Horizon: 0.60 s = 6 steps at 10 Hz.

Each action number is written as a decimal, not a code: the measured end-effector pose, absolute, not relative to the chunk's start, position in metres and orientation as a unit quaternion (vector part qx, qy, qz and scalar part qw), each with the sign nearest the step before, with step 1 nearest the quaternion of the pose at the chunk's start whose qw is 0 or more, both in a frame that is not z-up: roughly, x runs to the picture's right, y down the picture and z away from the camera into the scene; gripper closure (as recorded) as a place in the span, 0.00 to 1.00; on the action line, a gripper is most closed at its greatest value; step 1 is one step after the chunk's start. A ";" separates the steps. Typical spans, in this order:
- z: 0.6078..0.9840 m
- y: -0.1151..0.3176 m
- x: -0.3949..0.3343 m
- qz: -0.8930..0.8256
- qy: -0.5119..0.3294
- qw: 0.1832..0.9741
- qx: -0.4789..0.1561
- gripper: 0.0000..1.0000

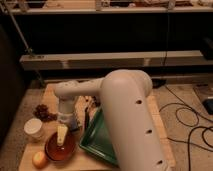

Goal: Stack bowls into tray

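A brown bowl [60,149] sits on the wooden table [35,150] near the front left. My gripper [61,135] hangs tilted over the bowl, its pale fingertips reaching into or just above it. A green tray [100,142] lies to the right of the bowl, partly hidden behind my white arm [127,110]. A small white cup [33,128] stands to the left of the brown bowl.
An orange fruit [39,159] lies at the front left corner next to the brown bowl. A dark pine cone [44,111] lies behind the white cup. Dark utensils [89,112] lie by the tray's left edge. Black cables [192,125] run over the floor at right.
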<state>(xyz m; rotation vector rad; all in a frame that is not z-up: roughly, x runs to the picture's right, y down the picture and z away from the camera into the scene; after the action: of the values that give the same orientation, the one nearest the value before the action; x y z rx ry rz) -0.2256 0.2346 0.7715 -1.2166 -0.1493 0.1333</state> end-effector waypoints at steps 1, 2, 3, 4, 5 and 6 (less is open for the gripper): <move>0.772 0.235 -0.225 0.063 -0.070 0.816 -0.571 0.20; 0.772 0.235 -0.225 0.063 -0.069 0.816 -0.571 0.20; 0.772 0.235 -0.225 0.063 -0.069 0.816 -0.571 0.20; 0.772 0.235 -0.225 0.063 -0.069 0.816 -0.571 0.20; 0.772 0.235 -0.225 0.063 -0.069 0.816 -0.571 0.20; 0.772 0.235 -0.225 0.063 -0.069 0.816 -0.571 0.20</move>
<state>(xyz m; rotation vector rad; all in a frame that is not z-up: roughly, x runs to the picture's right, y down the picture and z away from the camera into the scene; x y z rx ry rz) -0.2245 0.2353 0.7723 -1.2180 -0.1472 0.1345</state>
